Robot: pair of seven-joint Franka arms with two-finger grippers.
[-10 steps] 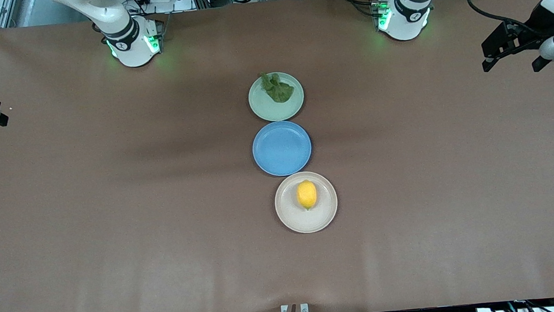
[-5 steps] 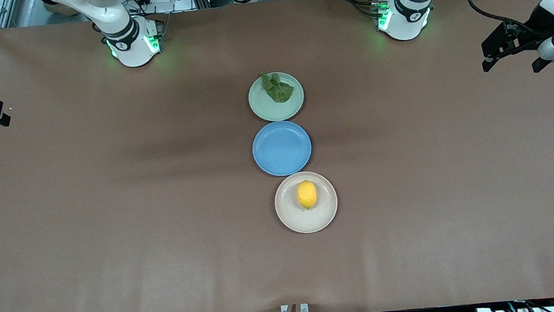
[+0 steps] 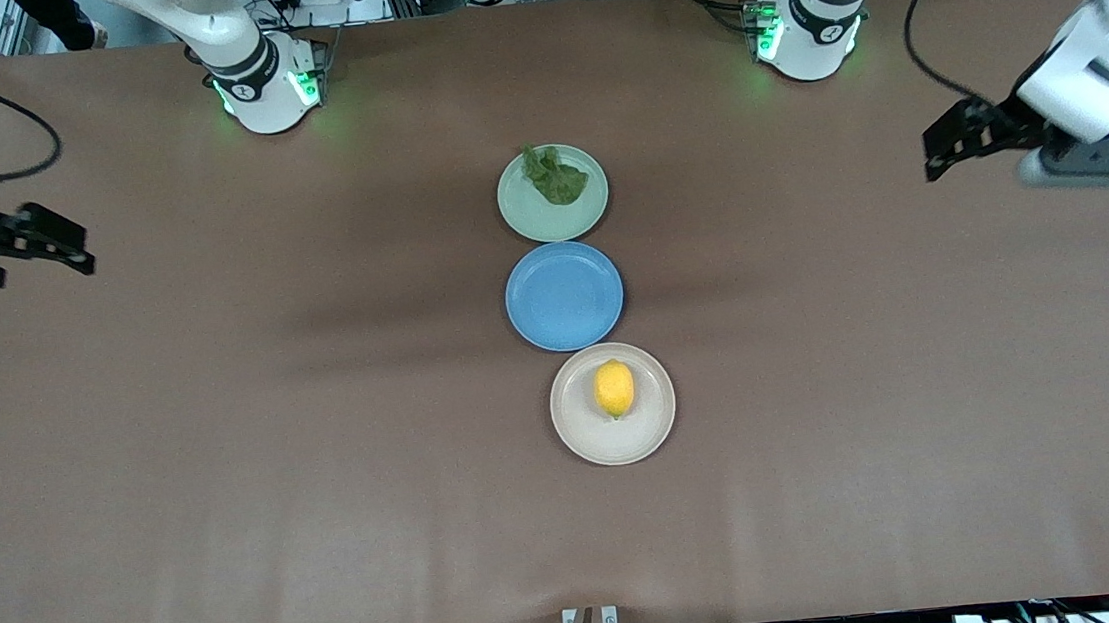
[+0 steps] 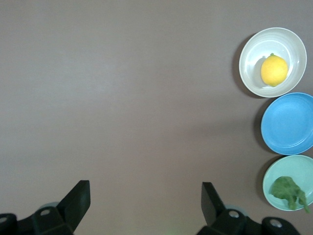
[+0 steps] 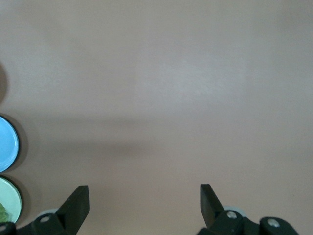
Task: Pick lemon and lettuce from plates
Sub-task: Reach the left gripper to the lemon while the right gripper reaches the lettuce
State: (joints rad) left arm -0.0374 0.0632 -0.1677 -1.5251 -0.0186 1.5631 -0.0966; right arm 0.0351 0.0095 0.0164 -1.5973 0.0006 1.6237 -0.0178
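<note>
The lemon (image 3: 614, 389) sits on the beige plate (image 3: 656, 433) nearest the front camera, the lettuce (image 3: 555, 176) on the mint plate (image 3: 546, 217) (blue plate (image 3: 563, 296) between), and we see the left gripper (image 3: 942, 149) and right gripper (image 3: 57, 245) spread wide over bare table (image 3: 224, 431) at their own ends, ready to reach in.

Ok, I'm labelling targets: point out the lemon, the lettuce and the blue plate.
lemon (image 3: 614, 389), front view, middle of the fruit.
lettuce (image 3: 555, 177), front view, centre of the leaf.
blue plate (image 3: 564, 296), front view, bare centre.
</note>
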